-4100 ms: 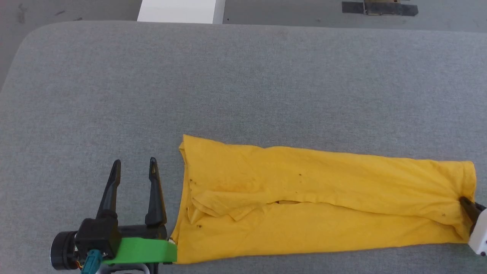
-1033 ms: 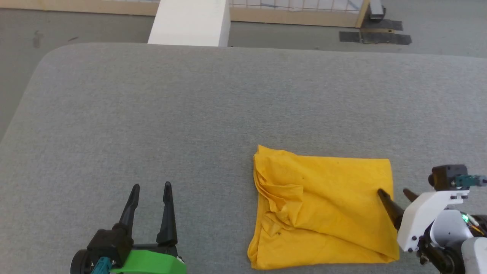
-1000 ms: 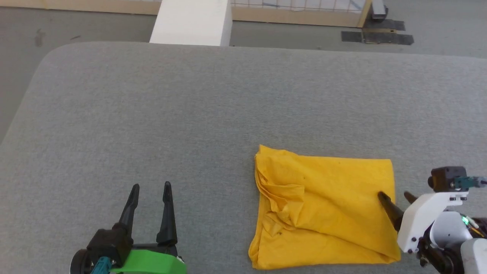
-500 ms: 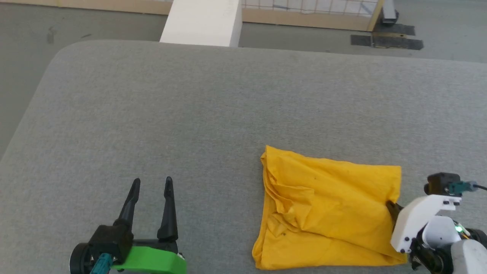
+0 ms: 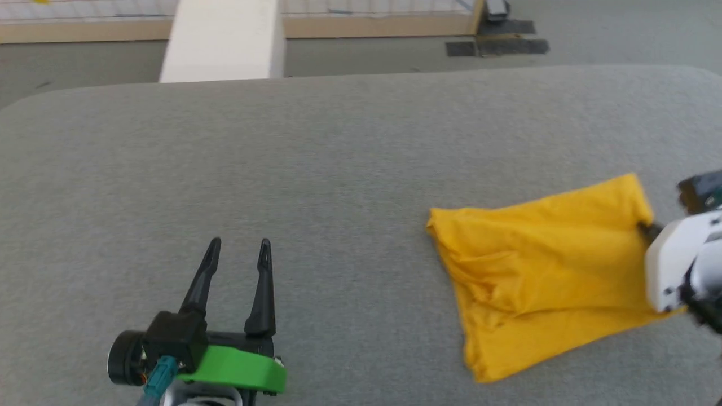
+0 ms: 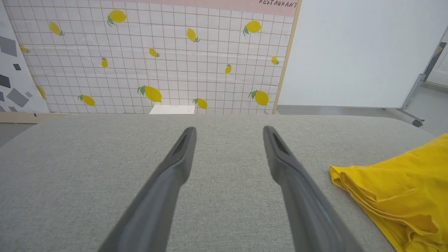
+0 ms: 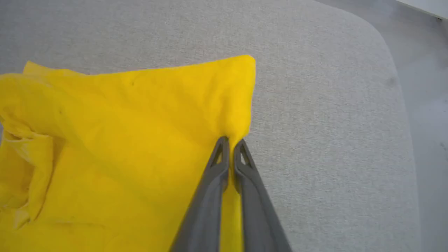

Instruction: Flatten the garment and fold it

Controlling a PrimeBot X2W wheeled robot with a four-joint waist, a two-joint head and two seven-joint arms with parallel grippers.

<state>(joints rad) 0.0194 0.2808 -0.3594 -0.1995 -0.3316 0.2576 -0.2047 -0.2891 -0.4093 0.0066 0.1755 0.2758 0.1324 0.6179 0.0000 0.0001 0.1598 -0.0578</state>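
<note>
The garment (image 5: 541, 265) is a bright yellow T-shirt folded into a rough rectangle, plain side up, lying on the right of the grey table (image 5: 316, 169). Its print is hidden. In the right wrist view my right gripper (image 7: 231, 141) is shut on the garment (image 7: 133, 140) at its right edge; in the head view the tips (image 5: 646, 228) are mostly hidden behind the white wrist. My left gripper (image 5: 237, 251) stands open over bare table at the lower left, well apart from the cloth. The left wrist view shows the gripper (image 6: 229, 131) open, with the garment (image 6: 399, 189) at right.
A white block (image 5: 223, 39) stands beyond the table's far edge, and dark mats (image 5: 496, 45) lie on the floor. A lemon-patterned wall panel (image 6: 150, 56) and a white board (image 6: 360, 52) stand behind the table. The table's rounded right corner (image 7: 381, 42) is close to my right gripper.
The camera has swung, shifting the whole picture. The right gripper has closed on the garment's right edge and pulled it rightwards and up, skewing the fold. The left gripper stays open.
</note>
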